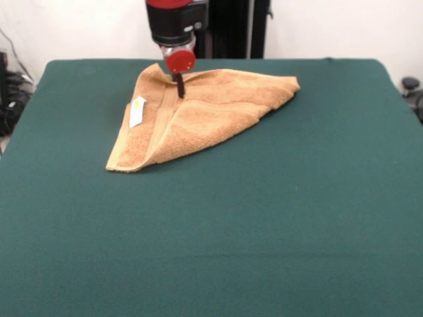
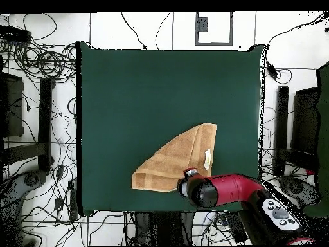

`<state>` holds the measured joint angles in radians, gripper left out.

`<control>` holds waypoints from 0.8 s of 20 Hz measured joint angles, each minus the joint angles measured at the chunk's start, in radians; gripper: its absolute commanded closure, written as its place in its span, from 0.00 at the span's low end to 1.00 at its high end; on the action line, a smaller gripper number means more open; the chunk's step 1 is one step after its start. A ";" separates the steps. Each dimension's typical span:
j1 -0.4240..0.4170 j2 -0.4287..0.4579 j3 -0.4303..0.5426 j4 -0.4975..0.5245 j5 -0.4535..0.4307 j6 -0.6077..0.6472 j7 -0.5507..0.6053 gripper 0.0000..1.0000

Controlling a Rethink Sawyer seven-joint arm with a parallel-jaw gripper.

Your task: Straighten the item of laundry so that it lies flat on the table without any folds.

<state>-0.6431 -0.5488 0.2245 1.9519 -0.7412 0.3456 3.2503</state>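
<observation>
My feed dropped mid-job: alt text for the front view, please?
A tan-orange towel lies folded into a rough triangle on the green table, white label showing near its left edge. The arm's tool reaches down onto the towel near its far edge.

One tan-orange towel (image 1: 198, 112) lies on one green table (image 1: 264, 218). The towel carries one small white label (image 1: 137, 111). One robot arm (image 2: 234, 190) with one gripper (image 1: 179, 89) is present.
</observation>
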 measured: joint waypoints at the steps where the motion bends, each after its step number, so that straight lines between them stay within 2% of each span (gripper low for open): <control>1: -0.001 -0.008 0.007 -0.006 0.010 0.009 0.000 0.00; 16: 0.000 -0.057 0.039 -0.064 0.074 0.053 0.000 0.00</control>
<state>-0.6435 -0.6057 0.2632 1.8876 -0.6676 0.3984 3.2503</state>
